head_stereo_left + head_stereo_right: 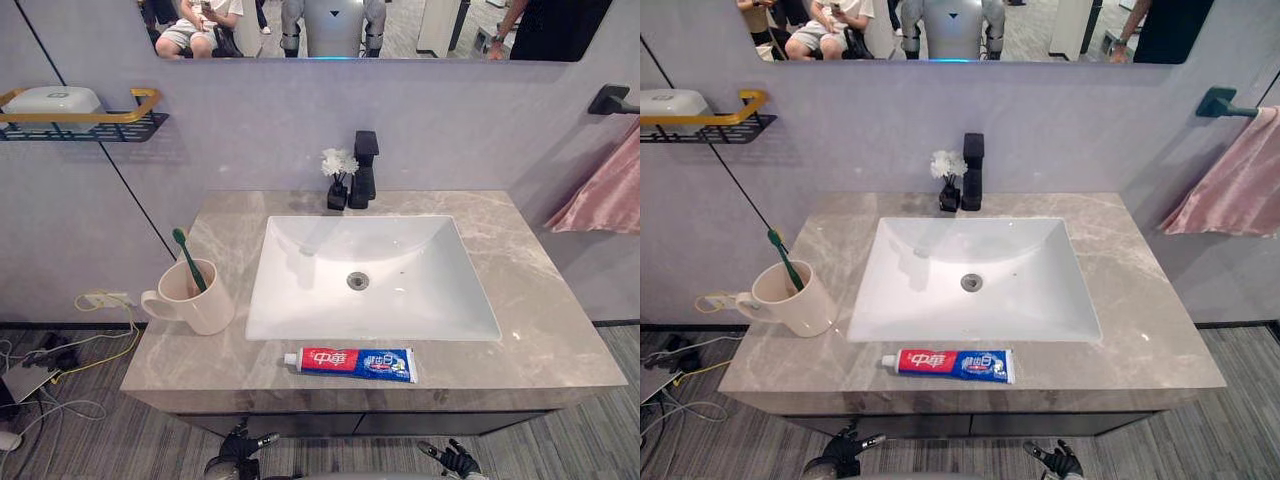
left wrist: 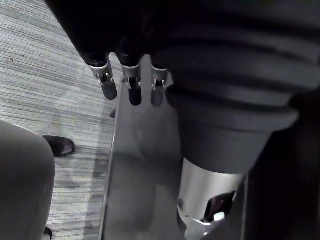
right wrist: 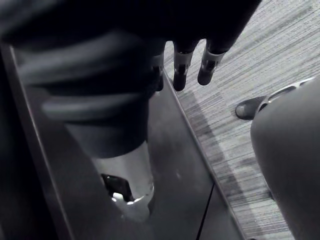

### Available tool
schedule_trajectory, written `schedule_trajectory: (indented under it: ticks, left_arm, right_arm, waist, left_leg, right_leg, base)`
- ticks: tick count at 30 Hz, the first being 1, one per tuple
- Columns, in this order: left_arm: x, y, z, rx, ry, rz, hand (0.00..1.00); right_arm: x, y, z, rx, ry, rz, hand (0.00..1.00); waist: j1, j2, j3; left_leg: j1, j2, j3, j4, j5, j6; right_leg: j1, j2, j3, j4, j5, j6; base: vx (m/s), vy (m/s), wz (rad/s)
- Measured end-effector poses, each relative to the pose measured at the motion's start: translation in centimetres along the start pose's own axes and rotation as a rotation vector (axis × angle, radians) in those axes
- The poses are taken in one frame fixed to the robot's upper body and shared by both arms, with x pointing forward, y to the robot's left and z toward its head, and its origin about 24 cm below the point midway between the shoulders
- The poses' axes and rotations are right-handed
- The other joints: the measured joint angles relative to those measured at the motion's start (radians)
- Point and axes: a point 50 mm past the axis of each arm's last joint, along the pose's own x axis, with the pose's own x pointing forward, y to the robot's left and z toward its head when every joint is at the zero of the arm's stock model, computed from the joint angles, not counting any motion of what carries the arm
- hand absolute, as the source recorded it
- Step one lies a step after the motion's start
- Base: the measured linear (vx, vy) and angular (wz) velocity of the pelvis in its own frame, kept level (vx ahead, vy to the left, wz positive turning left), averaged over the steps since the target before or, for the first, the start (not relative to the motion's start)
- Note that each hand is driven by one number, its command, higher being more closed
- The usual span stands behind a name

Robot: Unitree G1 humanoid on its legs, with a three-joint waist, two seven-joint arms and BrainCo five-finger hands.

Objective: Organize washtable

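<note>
Grey marble desk (image 1: 540, 330): the white sink (image 1: 300, 290) sits sunk in its middle; I read the clock from there.
Toothpaste tube (image 1: 350, 363): at 6 o'clock, lying flat along the front edge, cap toward 9.
Mug (image 1: 205, 305): cream, upright at 8 o'clock, just beside the sink rim, handle pointing off the desk.
Toothbrush (image 1: 188, 258): green, leaning in the mug, head up.
Black tap (image 1: 365, 170): at 12 o'clock, with a small vase (image 1: 338, 175) of white flowers touching its 9 o'clock side.
Left robot hand (image 2: 134, 90): hangs low below the desk front near 7 o'clock, fingers straight and slack, grasping nothing.
Right robot hand (image 3: 181, 70): low near 5 o'clock, likewise released and empty.
Step in hand: nothing is taken up yet; the loose tube looks like the first job, probably to join the brush in the mug.
Doing it well: come down from above onto the tube's middle and close across its narrow width. Don't sweep toward 6, as the desk edge is near. Lower it into the mug gently, clear of the brush, so the mug doesn't tip.
</note>
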Motion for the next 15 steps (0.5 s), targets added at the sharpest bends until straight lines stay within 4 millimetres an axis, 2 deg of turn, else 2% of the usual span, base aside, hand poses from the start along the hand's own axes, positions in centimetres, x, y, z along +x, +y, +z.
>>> schedule_trajectory:
  ticks: [5, 8, 12, 13, 14, 15]
  left_arm:
    - [-0.1, 0.5, -0.1, -0.042, -0.019, 0.023, 0.00]
    - [-0.3, 2.0, -0.7, -0.116, -0.007, 0.084, 0.00]
    - [-1.4, 6.5, -2.5, -0.198, 0.026, 0.230, 0.00]
    - [-1.9, 8.2, -2.9, -0.234, 0.027, 0.285, 0.00]
    - [-2.4, 10.2, -2.8, -0.269, 0.009, 0.347, 0.00]
    - [-2.5, 11.0, -2.5, -0.285, -0.008, 0.372, 0.00]
  right_arm:
    - [-0.2, -1.1, -1.0, 0.008, 0.039, -0.032, 0.00]
    - [-0.2, -1.6, -0.9, 0.017, 0.036, -0.048, 0.00]
    - [-0.1, -3.3, 0.2, 0.056, 0.008, -0.099, 0.00]
    - [-0.1, -3.8, 0.6, 0.056, -0.003, -0.112, 0.00]
    - [0.0, -4.4, 1.2, 0.063, -0.021, -0.126, 0.00]
    - [0.0, -4.6, 1.4, 0.065, -0.025, -0.133, 0.00]
  waist:
    - [0.000, -0.001, 0.001]
    - [0.001, 0.004, 0.001]
    - [0.005, 0.014, 0.007]
    - [0.010, 0.019, 0.010]
    - [0.027, 0.027, 0.015]
    - [0.029, 0.030, 0.017]
  left_leg:
    - [-0.004, -0.008, -0.049, -0.002, 0.005, 0.000]
    - [-0.016, -0.010, -0.070, 0.000, 0.006, -0.001]
    - [-0.021, -0.013, -0.092, 0.000, 0.010, -0.003]
    - [-0.021, -0.013, -0.094, 0.000, 0.011, -0.005]
    - [-0.020, -0.013, -0.095, 0.000, 0.013, -0.008]
    - [-0.020, -0.013, -0.095, 0.001, 0.013, -0.008]
  right_leg:
    - [0.025, -0.004, -0.054, -0.008, -0.010, 0.014]
    - [0.025, -0.006, -0.079, -0.009, -0.012, 0.017]
    - [0.032, -0.008, -0.107, -0.008, -0.016, 0.021]
    - [0.035, -0.008, -0.110, -0.008, -0.016, 0.020]
    - [0.041, -0.009, -0.112, -0.007, -0.016, 0.020]
    - [0.041, -0.009, -0.113, -0.007, -0.017, 0.019]
  base:
    - [0.00, -0.020, 0.29]
    - [-0.01, -0.013, 0.21]
    - [0.00, -0.008, 0.19]
    - [-0.03, -0.008, 0.05]
    - [-0.04, -0.009, 0.05]
    - [-0.05, -0.009, 0.06]
